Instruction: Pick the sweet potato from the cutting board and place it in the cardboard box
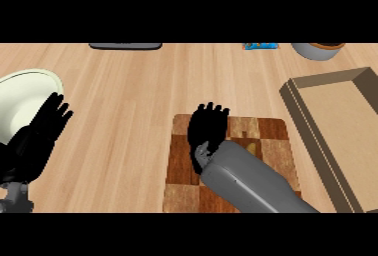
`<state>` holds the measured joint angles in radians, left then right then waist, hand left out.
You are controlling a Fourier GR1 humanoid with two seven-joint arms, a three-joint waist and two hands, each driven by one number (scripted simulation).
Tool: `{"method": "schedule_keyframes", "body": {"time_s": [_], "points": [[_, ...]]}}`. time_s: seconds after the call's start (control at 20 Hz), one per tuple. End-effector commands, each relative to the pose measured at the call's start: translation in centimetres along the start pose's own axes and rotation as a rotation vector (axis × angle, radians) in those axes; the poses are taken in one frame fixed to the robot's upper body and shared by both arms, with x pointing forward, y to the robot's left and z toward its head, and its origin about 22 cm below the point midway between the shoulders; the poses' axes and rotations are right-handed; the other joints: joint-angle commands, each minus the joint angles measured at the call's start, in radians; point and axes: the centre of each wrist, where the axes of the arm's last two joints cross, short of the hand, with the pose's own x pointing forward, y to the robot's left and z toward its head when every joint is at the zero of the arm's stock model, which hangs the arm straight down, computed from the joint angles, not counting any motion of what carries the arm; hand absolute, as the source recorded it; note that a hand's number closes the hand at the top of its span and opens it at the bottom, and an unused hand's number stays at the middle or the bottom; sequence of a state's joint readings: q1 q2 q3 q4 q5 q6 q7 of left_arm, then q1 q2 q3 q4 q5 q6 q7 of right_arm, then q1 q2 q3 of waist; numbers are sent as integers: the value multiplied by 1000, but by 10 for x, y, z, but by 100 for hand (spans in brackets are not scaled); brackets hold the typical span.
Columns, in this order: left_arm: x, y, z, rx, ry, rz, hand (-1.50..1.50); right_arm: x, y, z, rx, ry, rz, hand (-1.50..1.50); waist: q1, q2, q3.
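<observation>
The checkered wooden cutting board (269, 131) lies at the lower middle of the counter. My right hand (207, 127) hovers over its left part, fingers straight and pointing away from me, open. The grey forearm covers much of the board. A small tan patch (251, 146) shows on the board just right of the wrist; I cannot tell whether it is the sweet potato, which is otherwise hidden. The cardboard box (295, 92) stands open at the right edge, and what I see of its inside is bare. My left hand (40, 132) rests open at the far left.
A pale round bowl (22, 95) lies at the left, partly under my left hand. Along the far edge sit a dark flat object (125, 46), a blue item (260, 46) and a grey bowl (316, 51).
</observation>
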<state>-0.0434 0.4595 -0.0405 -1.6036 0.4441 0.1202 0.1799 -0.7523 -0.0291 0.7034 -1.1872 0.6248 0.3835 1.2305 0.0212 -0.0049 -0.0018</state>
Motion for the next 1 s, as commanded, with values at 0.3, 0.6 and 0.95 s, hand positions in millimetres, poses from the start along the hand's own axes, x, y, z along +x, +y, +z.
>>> {"method": "schedule_keyframes", "body": {"time_s": [0.3,0.6,0.95], "points": [[-9,-7,-1,7,4,-9,0,14,12,-9,50,273,99,-150,1,3,0],[-2,-9,-1,-7,-5,2,0,13,26,-15,65,298,121,-150,-3,3,0],[5,-11,-4,-5,0,-1,0,14,25,-21,80,314,131,-150,-7,0,1]]}}
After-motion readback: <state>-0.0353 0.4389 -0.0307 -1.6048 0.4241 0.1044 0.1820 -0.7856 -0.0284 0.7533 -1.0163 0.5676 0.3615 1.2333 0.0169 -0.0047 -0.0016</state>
